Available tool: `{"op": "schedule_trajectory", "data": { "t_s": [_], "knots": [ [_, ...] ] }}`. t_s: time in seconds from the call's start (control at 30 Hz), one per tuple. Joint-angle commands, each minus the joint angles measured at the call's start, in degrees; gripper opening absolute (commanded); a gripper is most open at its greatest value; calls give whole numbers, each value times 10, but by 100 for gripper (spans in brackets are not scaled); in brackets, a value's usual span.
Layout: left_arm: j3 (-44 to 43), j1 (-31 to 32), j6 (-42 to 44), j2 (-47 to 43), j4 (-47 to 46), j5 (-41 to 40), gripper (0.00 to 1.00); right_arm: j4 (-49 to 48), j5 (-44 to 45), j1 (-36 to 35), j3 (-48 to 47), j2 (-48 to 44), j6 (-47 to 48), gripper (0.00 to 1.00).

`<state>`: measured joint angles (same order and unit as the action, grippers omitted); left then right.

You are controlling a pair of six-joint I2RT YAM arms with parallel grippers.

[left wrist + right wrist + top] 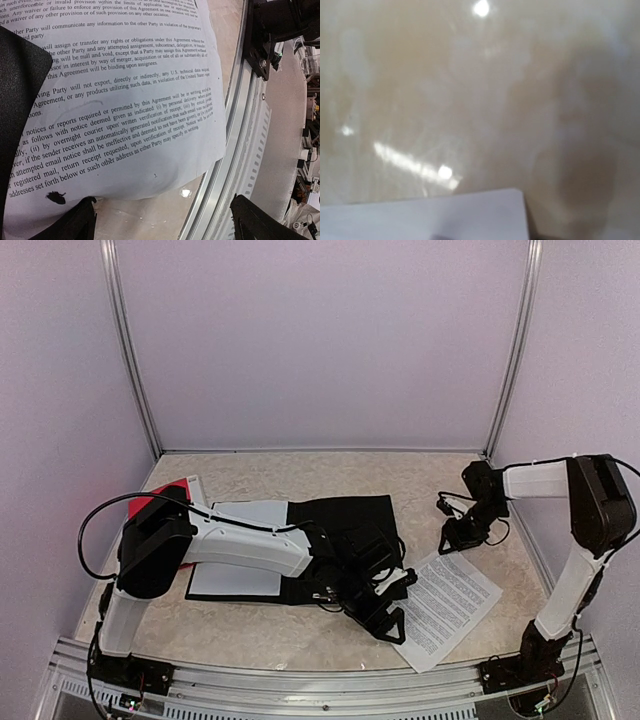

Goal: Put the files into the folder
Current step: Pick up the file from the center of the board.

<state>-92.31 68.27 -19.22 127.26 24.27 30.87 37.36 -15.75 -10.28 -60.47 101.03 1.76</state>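
1. One printed sheet [450, 602] lies flat on the surface [300, 475], outside the black folder [345, 530] and just right of it. One of its corners is near the aluminium rail [240, 130] at the near edge.
2. More white sheets [235, 545] lie by the open folder's left half, partly under the left arm. A red item [150, 502] shows to the left of them; can't tell what it is.
3. Left hand [388, 612] is low at the printed sheet's folder-side edge, fingers spread wide, nothing held.
4. Right hand [462, 538] is over the sheet's far corner. Its wrist view is blurred and shows no fingers, so I can't tell whether it is wide or narrow.
5. Judgement: the step is getting this sheet picked up or slid into the folder; the task is not finished.
6. Risks:
   - Thin paper flat on a hard surface gives little to pinch, so the fingers may close on nothing or crease it.
   - A push toward the rail could send the sheet off the surface.
   - The left hand is right beside the folder and could drag or shut it.
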Motion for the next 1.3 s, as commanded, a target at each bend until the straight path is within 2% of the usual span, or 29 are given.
{"op": "schedule_trajectory", "data": {
  "t_s": [0.0,0.2,0.37,0.8,1.03,1.27],
  "knots": [
    [-8,-2,-2,17,21,-15,91,40,-5,-10,-5,-27,-16,38],
    [-10,-2,-4,19,23,-19,91,51,-6,-24,-14,-47,-35,21],
    [-9,-3,-5,18,24,-24,91,61,-3,-30,-19,-66,-45,0],
    [-4,-7,2,-22,24,-41,92,187,115,-66,-139,-114,-69,0],
    [1,-13,0,-73,15,-44,93,248,220,-82,-219,-126,-64,0],
    [23,-43,-3,-155,-14,-62,96,264,255,-100,-303,-166,-26,0]
  ]
}}
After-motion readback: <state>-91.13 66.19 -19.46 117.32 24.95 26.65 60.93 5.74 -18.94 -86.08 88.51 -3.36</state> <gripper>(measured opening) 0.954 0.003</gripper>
